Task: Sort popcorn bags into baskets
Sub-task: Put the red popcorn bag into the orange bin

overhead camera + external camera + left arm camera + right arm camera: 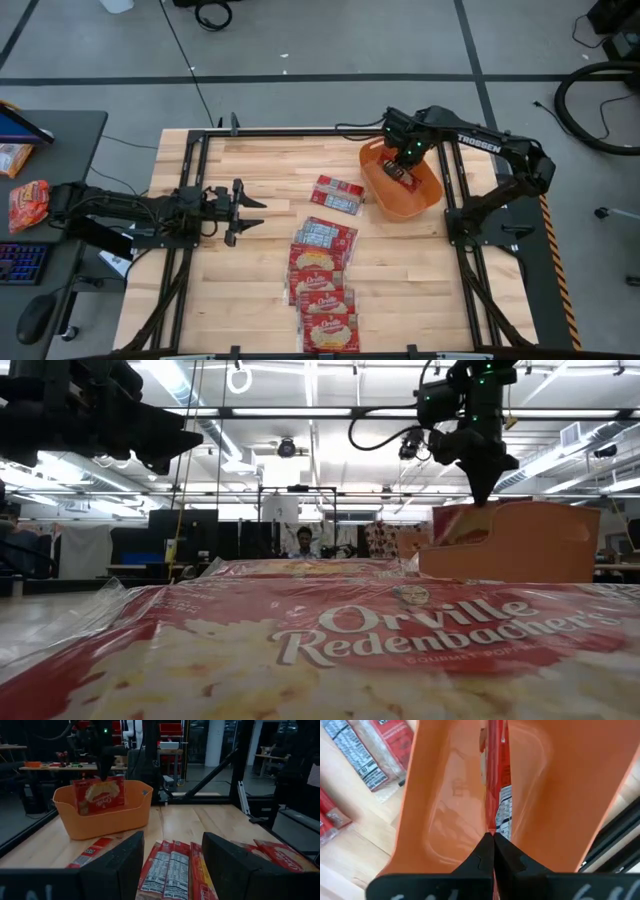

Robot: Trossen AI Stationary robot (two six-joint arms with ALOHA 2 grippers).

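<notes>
One orange basket (pixel 424 196) sits at your table's (pixel 250 300) far right corner, and it is the only tub on the wood. One popcorn bag (pixel 99 795) stands upright on edge inside it, pinched at its top edge by your right gripper (pixel 484 497), whose fingers are pressed together on the packet. In the right wrist view that held bag (pixel 496 780) runs straight away from the fingertips down into the tub, red face on one side, white-and-blue print on the other.

Loose packets on the table: one lone bag (pixel 338 194) lies flat just beside the basket's left wall, apart from it. Nearer you, an overlapping column (pixel 322 285) runs from mid-table to the near edge; you can count about five there, the top one showing its white back, the rest their cream labels. The overlap makes an exact count uncertain.

Your left gripper (pixel 252 212) hovers over the left half of the table, fingers spread wide with nothing between them, pointing toward the column. The nearest loose bags lie just ahead of its fingertips; the basket and the held bag stand well beyond.

One orange-red snack pouch (pixel 28 204) rests on the side desk (pixel 60 150), off the table to the left.
</notes>
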